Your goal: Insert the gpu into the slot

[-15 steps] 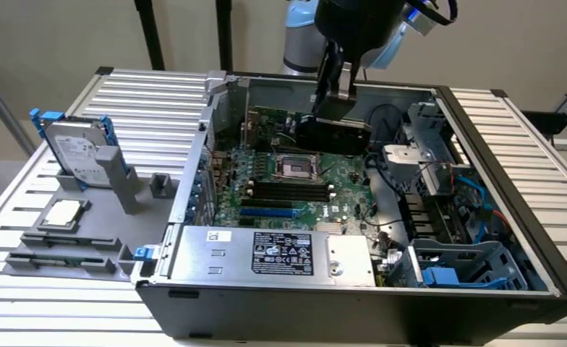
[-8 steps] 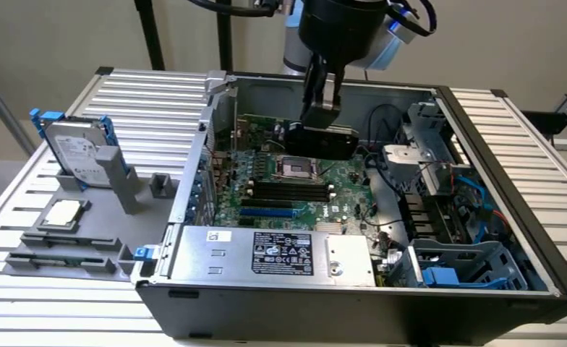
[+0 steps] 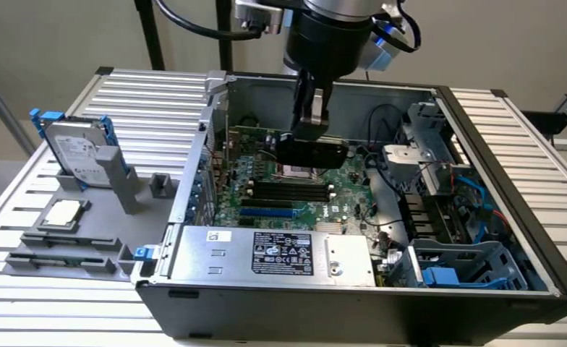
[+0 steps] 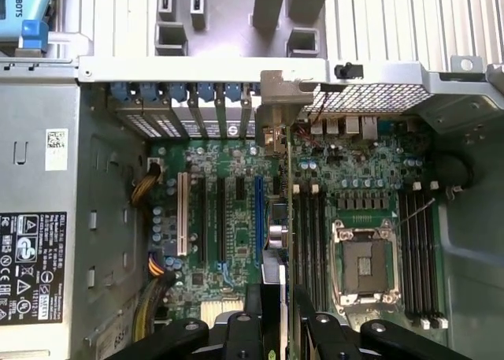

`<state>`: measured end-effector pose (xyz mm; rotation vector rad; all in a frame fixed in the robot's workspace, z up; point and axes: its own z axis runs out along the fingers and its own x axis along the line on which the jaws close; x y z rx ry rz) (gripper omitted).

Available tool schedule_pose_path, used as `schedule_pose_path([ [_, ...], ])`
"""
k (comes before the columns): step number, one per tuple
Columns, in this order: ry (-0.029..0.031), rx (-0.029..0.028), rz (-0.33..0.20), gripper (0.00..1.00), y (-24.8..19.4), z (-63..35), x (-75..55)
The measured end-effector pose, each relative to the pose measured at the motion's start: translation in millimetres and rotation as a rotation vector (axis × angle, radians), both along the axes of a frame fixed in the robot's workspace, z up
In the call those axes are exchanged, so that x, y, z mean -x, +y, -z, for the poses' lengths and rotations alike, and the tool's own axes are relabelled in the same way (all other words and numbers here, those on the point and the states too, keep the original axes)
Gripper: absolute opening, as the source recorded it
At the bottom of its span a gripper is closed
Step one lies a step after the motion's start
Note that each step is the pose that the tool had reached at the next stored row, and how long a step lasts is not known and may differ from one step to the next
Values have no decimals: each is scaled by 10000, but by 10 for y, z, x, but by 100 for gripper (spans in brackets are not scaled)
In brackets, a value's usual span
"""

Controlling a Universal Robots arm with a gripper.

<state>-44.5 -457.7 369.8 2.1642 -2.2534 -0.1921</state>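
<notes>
- Upper centre of the exterior view: the gripper [image 3: 309,134] hangs from the 1 arm [image 3: 332,36] into the open PC case [image 3: 515,238]. Its fingers are pinched on the top edge of the gpu [image 3: 312,153].
- The gpu is a black card held on edge, raised above the green motherboard [image 3: 341,184] at frame centre. It is not seated.
- The slot [image 3: 267,214] is the bright-blue strip, lower in the frame and toward the exterior view's left of the card. It is bare and apart from the card.
- Wrist view: the gripper [image 4: 279,328] straddles the card, which is seen edge-on. The card's metal bracket end [image 4: 274,112] is near the case's rear wall, in line with the row of blue-clipped expansion covers [image 4: 189,112].
- Wrist view: the card runs parallel to the slot [image 4: 258,218], just beside it, between it and the nearest black memory slots [image 4: 307,234]. It looks offset from the slot rather than directly over it.
- The CPU socket [image 4: 364,265] is silver and square, with memory slots on both sides.
- Lower centre of the exterior view: a silver power supply [image 3: 274,253] with a label on top.
- Left of the frame, outside the case: a hard drive [image 3: 76,152] with blue rails stands upright in a grey fixture [image 3: 71,253], with a CPU chip [image 3: 64,213] lying flat on the fixture.
- Everything sits on a slatted aluminium table [image 3: 32,311].
</notes>
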Motion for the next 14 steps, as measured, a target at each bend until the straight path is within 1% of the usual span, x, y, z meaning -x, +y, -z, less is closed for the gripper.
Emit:
schedule_pose_path([
  [7,0,-56,-191,26,-57,128,43],
  [9,0,-60,-234,26,-63,164,61],
  [14,0,-63,-274,26,-65,256,99],
])
